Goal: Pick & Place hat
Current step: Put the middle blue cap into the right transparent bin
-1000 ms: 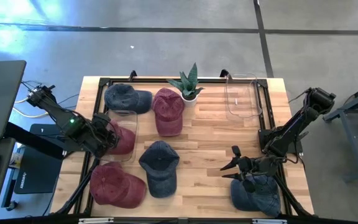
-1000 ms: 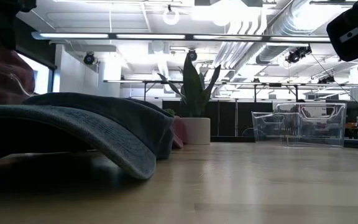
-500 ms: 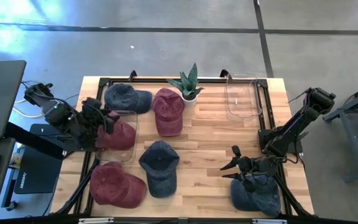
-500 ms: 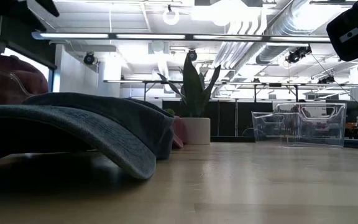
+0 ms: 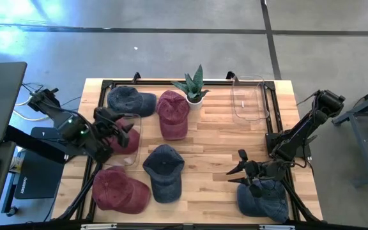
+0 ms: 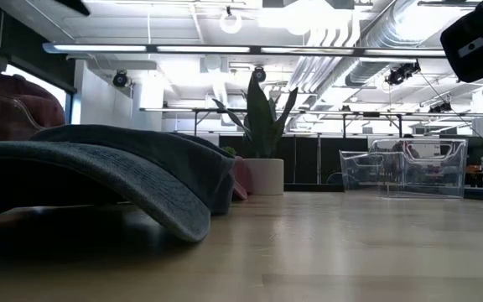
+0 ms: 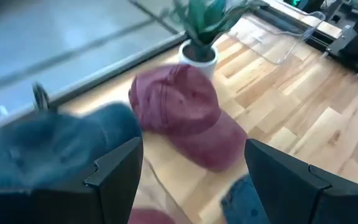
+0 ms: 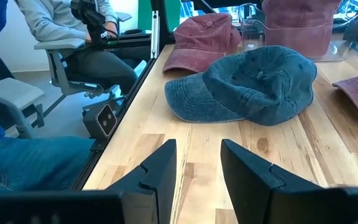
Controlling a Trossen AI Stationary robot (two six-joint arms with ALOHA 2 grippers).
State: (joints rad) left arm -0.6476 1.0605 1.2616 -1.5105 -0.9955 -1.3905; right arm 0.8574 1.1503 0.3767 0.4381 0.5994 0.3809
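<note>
Several caps lie crown up on the wooden table. One red hat [image 5: 126, 142] sits inside the clear bin [image 5: 136, 118] at the table's left side; in the low view this red hat [image 6: 11, 105] shows behind the bin wall. My left gripper [image 5: 117, 126] hovers open just above that bin and touches nothing; its wrist view [image 7: 194, 186] looks past the fingers at a red hat [image 7: 185, 118] and a blue hat [image 7: 48, 149]. My right gripper [image 5: 236, 165] waits open by the near right blue hat [image 5: 264, 199]; from its wrist view [image 8: 197, 180] it faces the middle blue hat [image 8: 247, 84].
A blue hat [image 5: 130, 100] and a red hat [image 5: 172, 113] lie at the far side, a blue hat [image 5: 165, 169] in the middle, and a red hat [image 5: 120, 190] near left. A potted plant [image 5: 193, 86] and a second clear bin [image 5: 248, 99] stand at the far edge. A seated person [image 8: 73, 37] is beyond the table.
My left gripper has lifted off the red hat in the left bin, pulled back toward the table's left edge, and then come forward again above the bin. The hat has stayed settled in the bin. My right arm has kept still.
</note>
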